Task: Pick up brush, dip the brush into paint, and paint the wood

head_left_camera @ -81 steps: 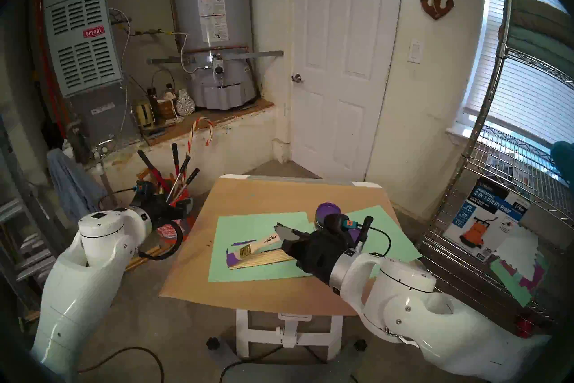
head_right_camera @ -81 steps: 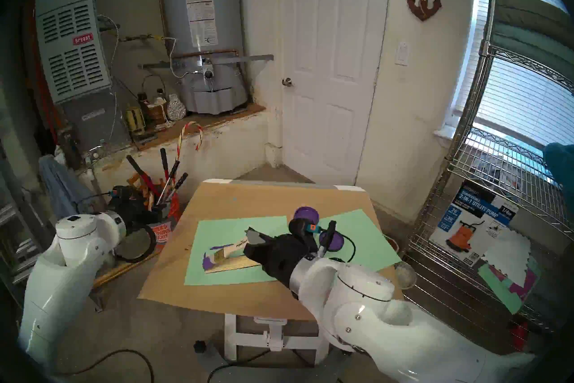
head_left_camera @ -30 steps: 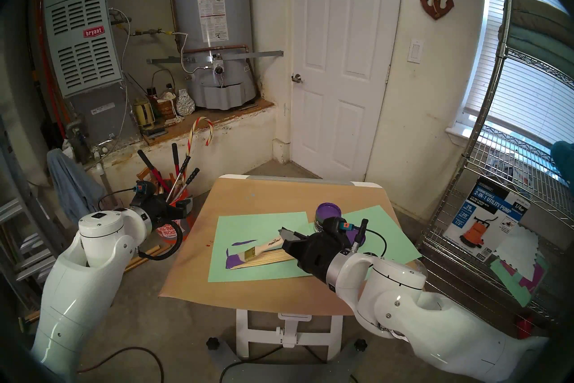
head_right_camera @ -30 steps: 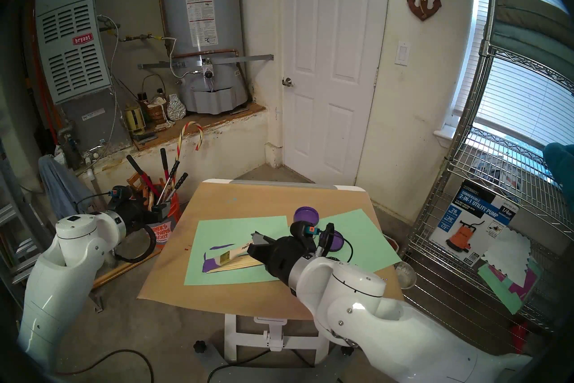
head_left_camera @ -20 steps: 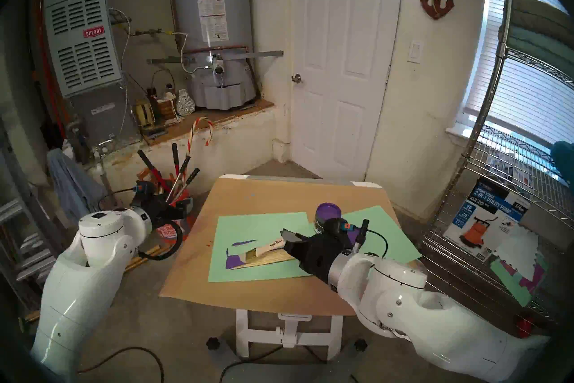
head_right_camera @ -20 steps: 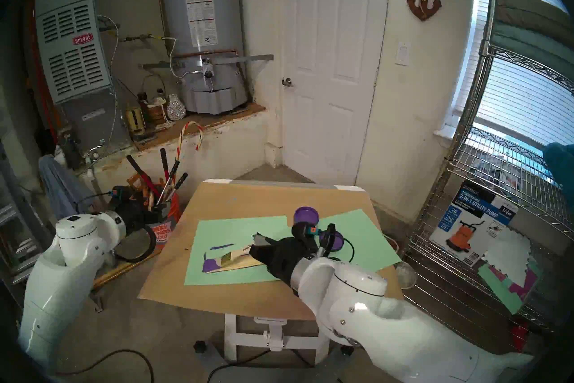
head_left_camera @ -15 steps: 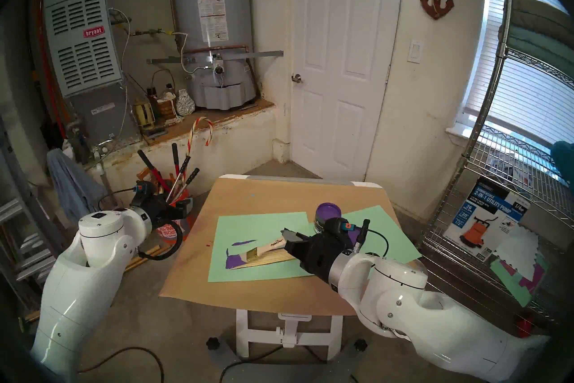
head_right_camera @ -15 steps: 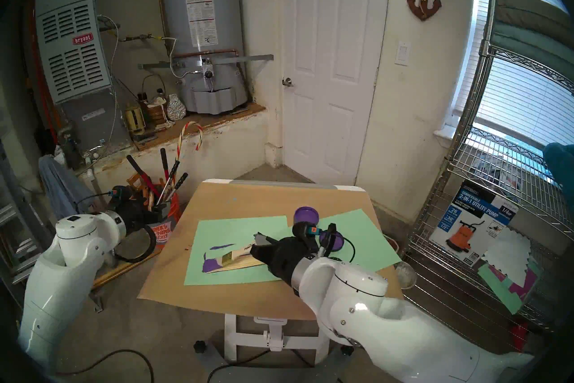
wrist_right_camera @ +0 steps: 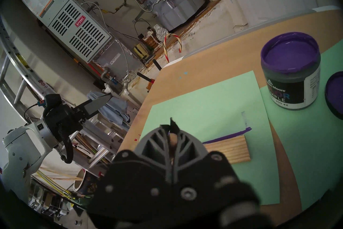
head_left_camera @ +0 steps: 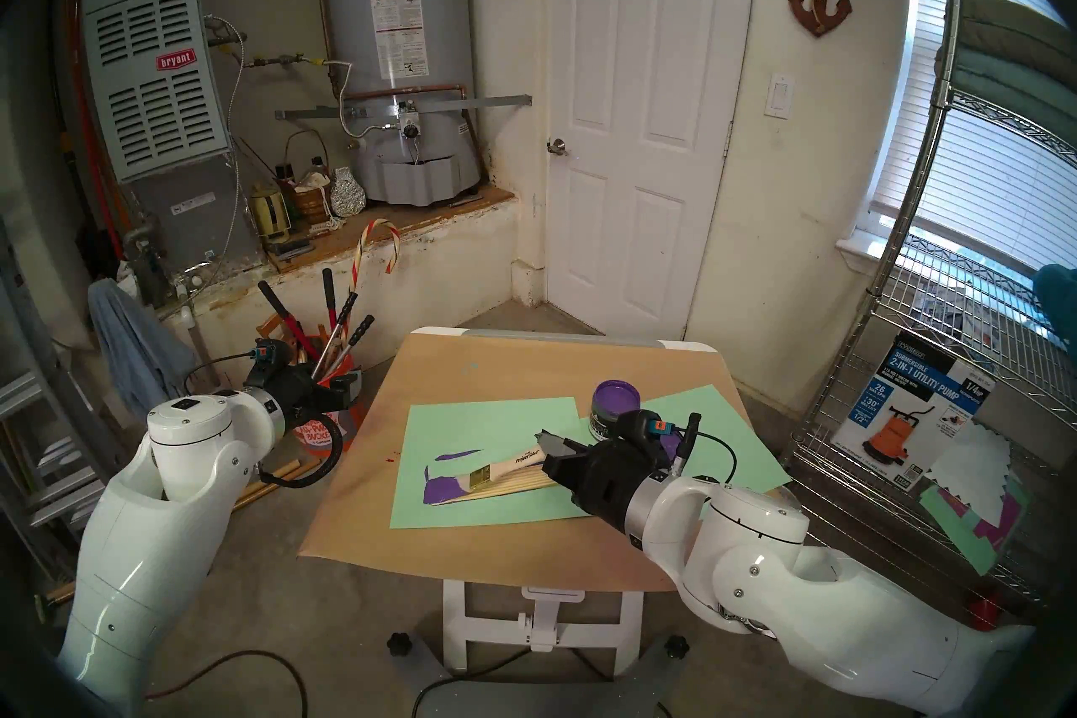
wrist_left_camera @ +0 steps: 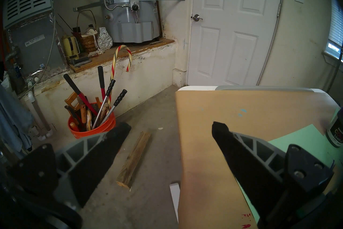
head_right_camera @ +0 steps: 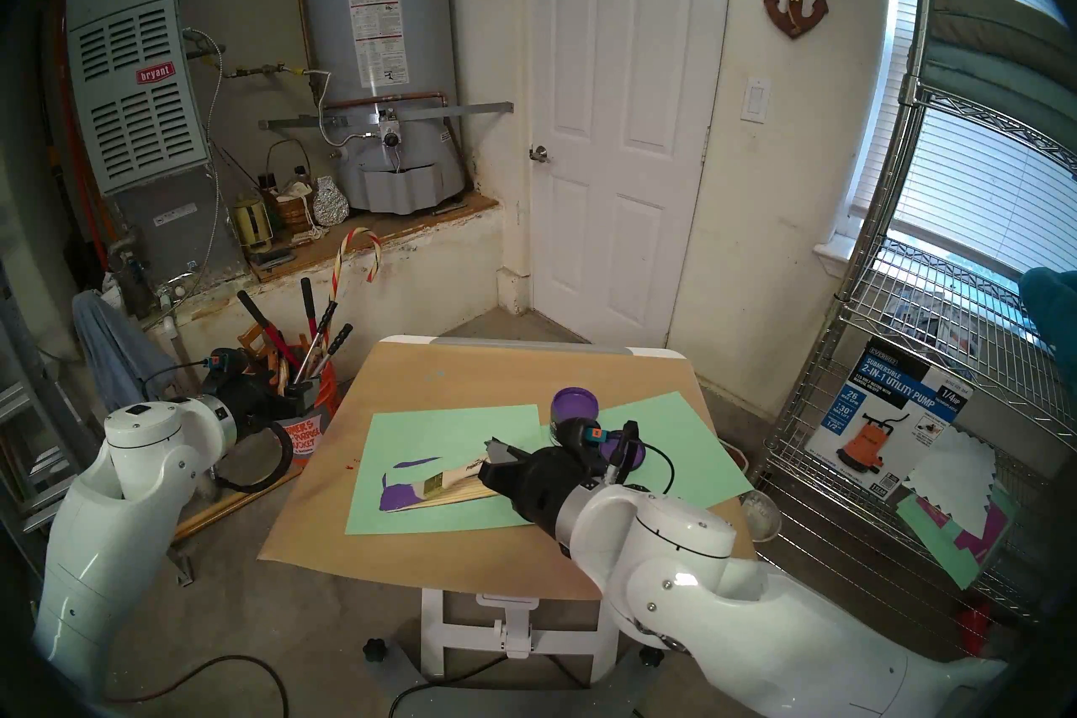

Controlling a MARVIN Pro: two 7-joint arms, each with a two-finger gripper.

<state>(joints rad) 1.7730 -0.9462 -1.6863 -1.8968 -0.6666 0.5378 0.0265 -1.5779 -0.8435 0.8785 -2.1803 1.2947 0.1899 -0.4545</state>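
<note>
The brush (head_left_camera: 513, 462), a pale handle with a brass ferrule, lies slanted over the wood (head_left_camera: 518, 486), a panel of thin sticks on a mint-green sheet. Its bristles rest on the panel's purple left end (head_left_camera: 440, 491). My right gripper (head_left_camera: 552, 446) is shut on the handle's rear end; in the right wrist view the handle shows between its fingers (wrist_right_camera: 163, 141). The paint (head_left_camera: 615, 402), an uncapped jar of purple, stands just behind that gripper. My left gripper (wrist_left_camera: 171, 126) hangs open and empty off the table's left side.
The jar's purple-coated lid (wrist_right_camera: 336, 93) lies right of the jar. Brown paper covers the table (head_left_camera: 495, 367). On the floor to the left stand an orange bucket of tools (wrist_left_camera: 89, 126) and a wood offcut (wrist_left_camera: 134, 158). A wire shelf (head_left_camera: 932, 349) is at the right.
My right gripper has drawn the brush a little rightward along the wood, bristles down, and the purple patch at the left end has widened. The left arm has not moved.
</note>
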